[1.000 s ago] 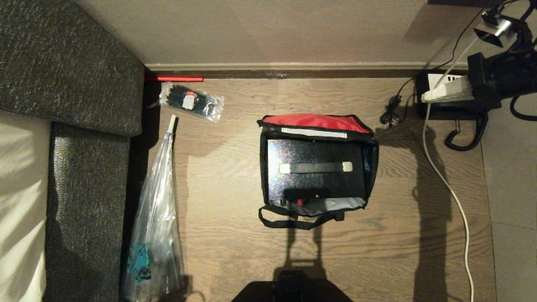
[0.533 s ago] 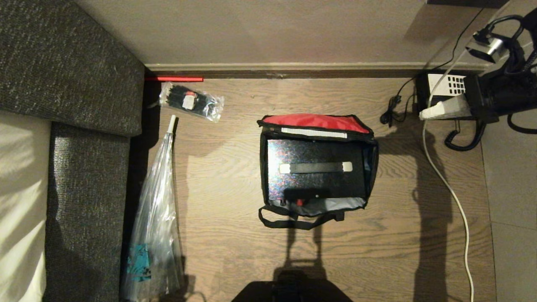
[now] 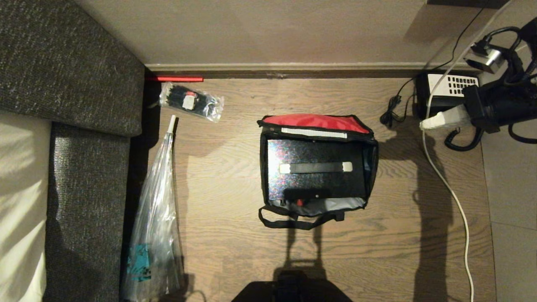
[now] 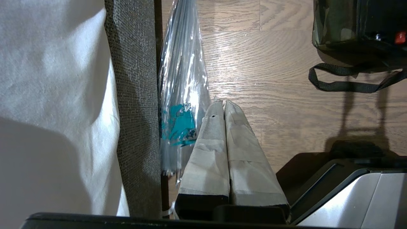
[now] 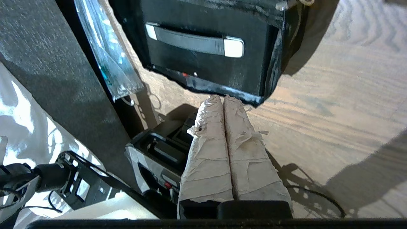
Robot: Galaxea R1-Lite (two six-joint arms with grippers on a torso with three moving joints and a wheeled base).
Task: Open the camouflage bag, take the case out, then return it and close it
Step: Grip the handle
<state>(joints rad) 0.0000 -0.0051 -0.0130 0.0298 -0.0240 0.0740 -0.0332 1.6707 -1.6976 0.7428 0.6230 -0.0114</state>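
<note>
The camouflage bag stands open on the wooden floor in the middle of the head view, its red-lined lid folded back toward the wall. The black case sits inside it, strap handle on top and a red button at the near side. My right gripper hovers shut and empty to the right of the bag, over the telephone area. In the right wrist view the right gripper points toward the bag's near rim. My left gripper is shut and empty, high over the long clear plastic bag.
A grey sofa fills the left. A long clear plastic bag lies along it, a small plastic bag nearer the wall. A black-and-white telephone and a white cable lie right of the bag. The skirting board runs behind.
My right arm has drawn back from the wall, uncovering the telephone's keypad. The bag and case have not moved.
</note>
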